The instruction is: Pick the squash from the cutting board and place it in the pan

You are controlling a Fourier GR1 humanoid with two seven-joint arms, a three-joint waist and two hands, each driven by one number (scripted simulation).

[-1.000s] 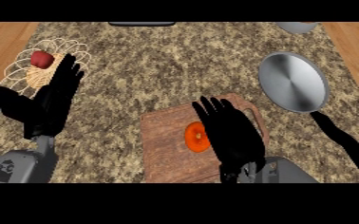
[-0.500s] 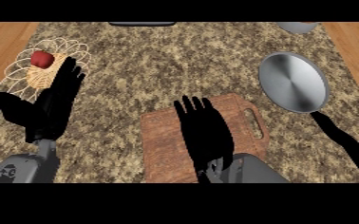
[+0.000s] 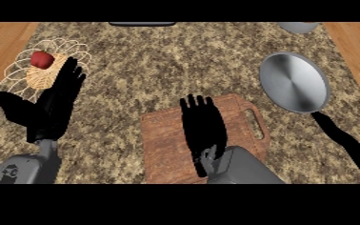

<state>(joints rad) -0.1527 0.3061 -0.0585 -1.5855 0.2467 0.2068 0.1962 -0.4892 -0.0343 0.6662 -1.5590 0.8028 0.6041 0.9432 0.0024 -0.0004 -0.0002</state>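
Note:
A brown wooden cutting board (image 3: 163, 145) lies at the front middle of the speckled counter. My right hand (image 3: 204, 126) is spread flat over the board, fingers straight and pointing away from me. The squash does not show; the spot where it lay is under that hand. To the right of the board, the round steel pan (image 3: 294, 82) has nothing in it, and its black handle (image 3: 339, 136) runs toward the front right. At the left, my left hand (image 3: 57, 102) rests open with fingers up.
A wire basket (image 3: 21, 78) holding a red fruit (image 3: 42, 59) stands at the far left, just behind my left hand. A dark item (image 3: 141, 24) and a grey bowl (image 3: 299, 26) sit at the counter's back edge.
My right hand has slid left across the board and now covers the orange squash, which showed beside its palm one second ago. The left hand has stayed put.

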